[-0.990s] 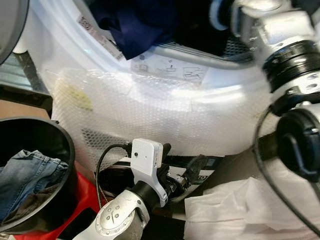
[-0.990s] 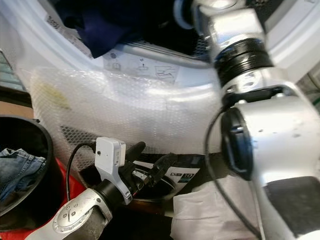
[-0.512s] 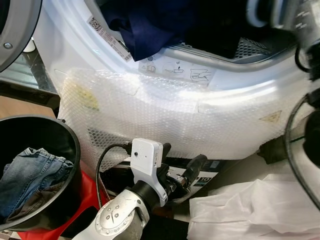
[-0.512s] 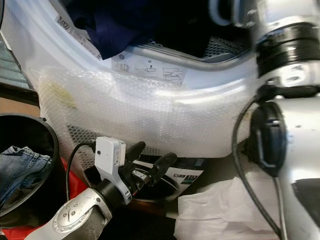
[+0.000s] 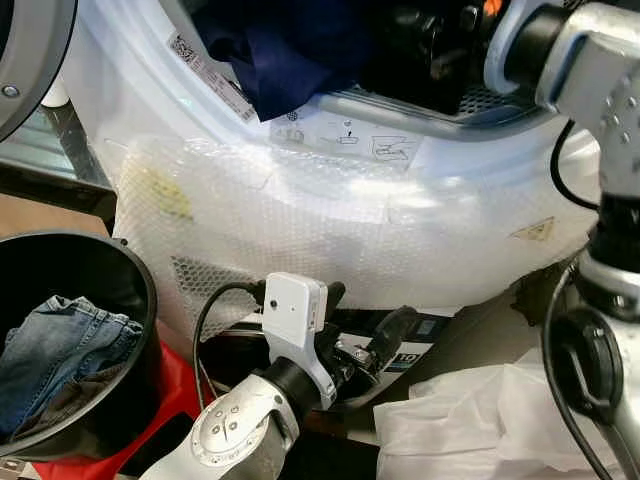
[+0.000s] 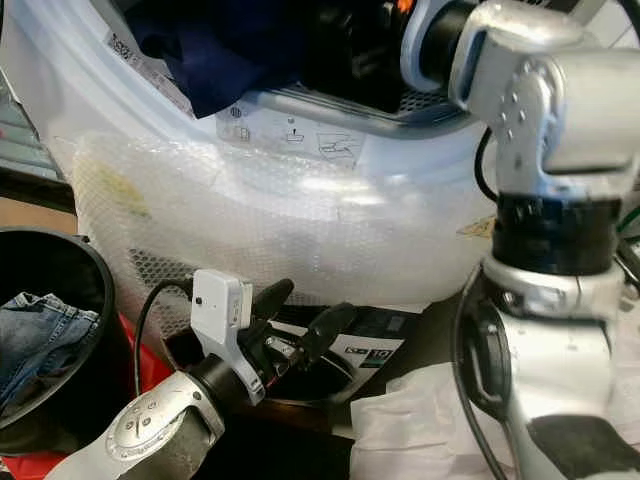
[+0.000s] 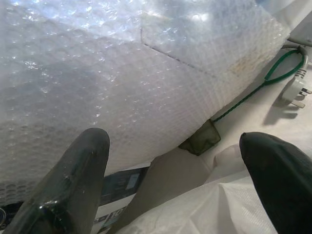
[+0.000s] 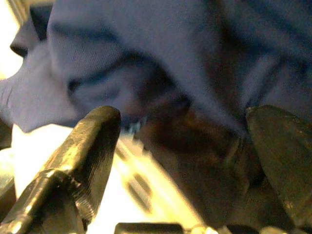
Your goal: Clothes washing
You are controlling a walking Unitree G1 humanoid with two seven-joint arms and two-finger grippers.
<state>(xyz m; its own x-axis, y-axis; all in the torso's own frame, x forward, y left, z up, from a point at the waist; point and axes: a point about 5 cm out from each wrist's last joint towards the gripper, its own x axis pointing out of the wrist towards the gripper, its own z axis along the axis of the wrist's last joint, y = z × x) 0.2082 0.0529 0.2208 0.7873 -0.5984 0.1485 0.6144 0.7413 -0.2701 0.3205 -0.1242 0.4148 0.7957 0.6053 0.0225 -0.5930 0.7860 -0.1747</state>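
A navy garment (image 5: 290,50) hangs over the lip of the white washer drum opening (image 5: 400,120). My right arm reaches into the drum, where the right gripper (image 5: 430,35) sits in the dark just right of the garment. In the right wrist view that gripper (image 8: 180,146) is open, with folds of the navy garment (image 8: 170,58) close in front of its fingers. Low in front of the washer, my left gripper (image 5: 368,308) is open and holds nothing. A black basket (image 5: 140,290) at the left holds blue jeans (image 5: 60,340).
Bubble wrap (image 5: 350,230) covers the washer's front below the opening. The grey door (image 5: 30,50) swings out at the top left. White plastic sheeting (image 5: 460,430) lies on the floor at the right. A green cable with a plug (image 7: 297,87) lies beyond it.
My right arm has drawn back a little, and its gripper is still in the drum beside the navy garment. The camera shifted slightly. The left arm has kept still.
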